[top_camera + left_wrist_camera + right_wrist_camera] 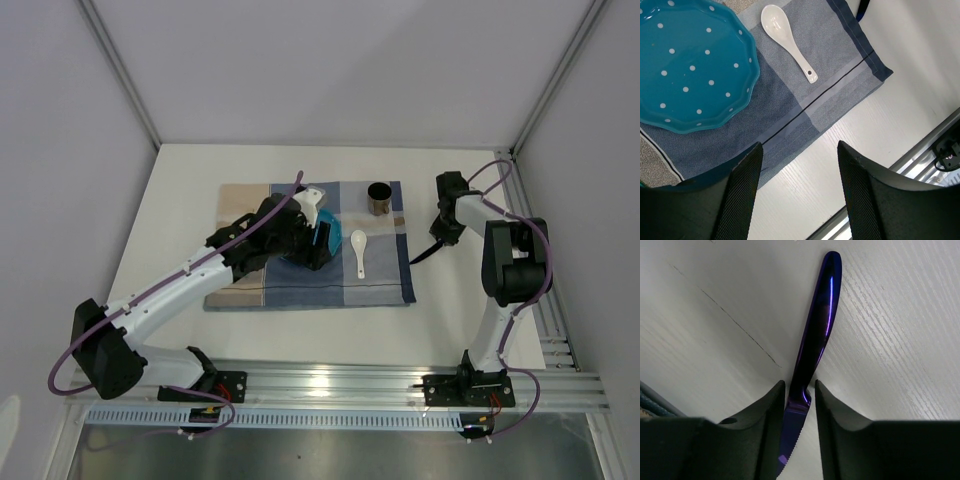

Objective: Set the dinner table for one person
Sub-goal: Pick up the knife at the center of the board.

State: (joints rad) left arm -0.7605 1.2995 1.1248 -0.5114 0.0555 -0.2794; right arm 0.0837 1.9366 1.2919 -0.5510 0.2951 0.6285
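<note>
Closing around a violet knife at 3 o'clock of the placemat, the right gripper seems about to grasp it on the white bench underlying everything; next, it likely needs setting beside the spoon. The left gripper hangs, jaws apart, by the teal plate. No writing shows.

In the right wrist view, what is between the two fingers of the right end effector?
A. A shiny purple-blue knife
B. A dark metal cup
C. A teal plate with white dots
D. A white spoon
A: in the right wrist view, the right end effector has its fingers closing on both sides of a shiny purple-blue knife, near where the handle meets the serrated blade.
</note>
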